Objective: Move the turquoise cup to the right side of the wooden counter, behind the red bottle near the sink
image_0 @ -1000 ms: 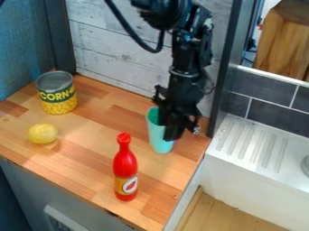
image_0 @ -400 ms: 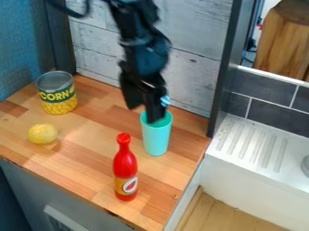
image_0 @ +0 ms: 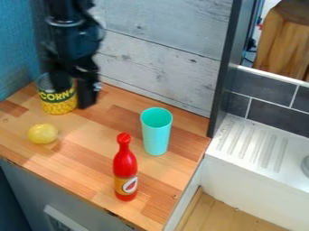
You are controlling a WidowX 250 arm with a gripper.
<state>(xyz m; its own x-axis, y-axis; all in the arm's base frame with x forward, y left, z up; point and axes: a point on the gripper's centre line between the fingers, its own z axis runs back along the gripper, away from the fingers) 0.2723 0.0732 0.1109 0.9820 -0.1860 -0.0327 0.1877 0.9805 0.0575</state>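
The black gripper hangs at the upper left, its fingers apart and holding nothing. It partly covers the corn can, which stands upright by the back left corner; whether they touch I cannot tell. Below the can a yellow lemon lies on the wooden counter. A turquoise cup stands upright and open-topped to the right. Closer to the front edge is an upright red bottle with an orange label.
A white-grey plank wall runs behind the counter, with a dark post at its right end. Beyond the counter's right edge are a white sink with a ridged drainboard and dark tiles.
From beside the cup the gripper has moved left, over the cup and across to the can. The cup, tilted at first, now stands upright. Bottle, lemon and can have kept their places.
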